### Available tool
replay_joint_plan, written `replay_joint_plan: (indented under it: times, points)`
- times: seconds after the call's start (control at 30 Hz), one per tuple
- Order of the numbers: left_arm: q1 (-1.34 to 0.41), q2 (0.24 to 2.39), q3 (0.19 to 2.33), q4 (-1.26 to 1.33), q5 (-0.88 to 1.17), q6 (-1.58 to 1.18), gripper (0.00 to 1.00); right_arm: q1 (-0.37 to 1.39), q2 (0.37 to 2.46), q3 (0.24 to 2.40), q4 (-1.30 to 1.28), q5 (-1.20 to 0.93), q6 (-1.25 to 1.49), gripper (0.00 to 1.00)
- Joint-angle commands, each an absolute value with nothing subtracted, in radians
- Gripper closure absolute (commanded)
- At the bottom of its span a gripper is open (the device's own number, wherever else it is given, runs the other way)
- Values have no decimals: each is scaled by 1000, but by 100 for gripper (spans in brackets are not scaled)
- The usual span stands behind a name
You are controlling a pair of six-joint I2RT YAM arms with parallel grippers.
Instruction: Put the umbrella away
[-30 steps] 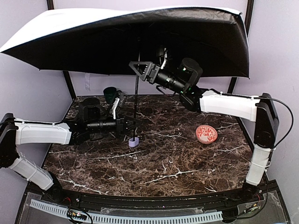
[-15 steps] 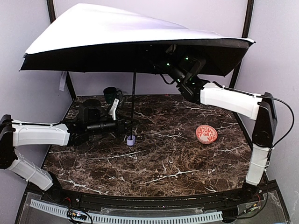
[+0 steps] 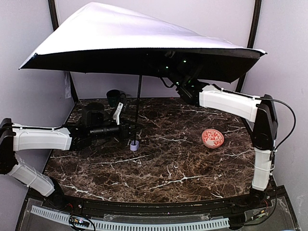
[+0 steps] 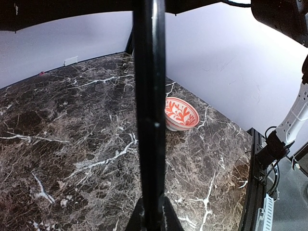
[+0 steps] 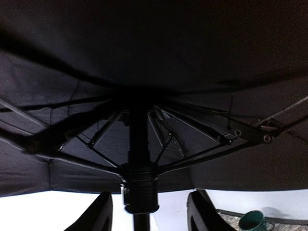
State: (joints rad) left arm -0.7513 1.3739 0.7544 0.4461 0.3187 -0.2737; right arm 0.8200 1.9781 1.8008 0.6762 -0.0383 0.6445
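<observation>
Found the left gripper (image 3: 136, 128) well left of the red-patterned bowl (image 3: 212, 138), pinched almost closed on the thin black shaft (image 4: 150, 120) just above the small lavender handle (image 3: 134, 145). Noted the dark green mug (image 3: 114, 97) behind, farther left of the bowl. Saw the umbrella (image 3: 134, 33) standing open on that handle, left of the bowl, canopy spread high above it with the left edge lower. Judged it light but top-heavy and awkward to swing: soft fabric, thin ribs easily bent, a slick narrow shaft prone to twisting in a grip. Reckoned the best holds to be the shaft near the handle for steadying and the sliding runner (image 5: 139, 192) under the ribs for collapsing, never fabric or ribs. Spotted the right gripper (image 5: 147, 214) above and left of the bowl, up under the canopy, fingers (image 5: 102, 214) apart on either side of the runner, probably not touching, though too dark there for certainty. Against a second before, noted a canopy tilted lower at the front, a right gripper raised from beside the bare shaft into the hub, and a left grip unchanged.
</observation>
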Motion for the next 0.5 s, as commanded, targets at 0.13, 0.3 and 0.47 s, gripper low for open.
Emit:
replay_joint_plan:
  times: [0.13,0.3,0.47]
  points:
    - [-762,1330,765,500,338,-227,100,815,1983,1828,745,-2,643,57]
    - [-763,1334,765,502,339,-230,100,815,1984,1829,754,11,640,50]
    - [-764,1333,765,501,340,-228,100,815,1987,1832,766,13,638,61]
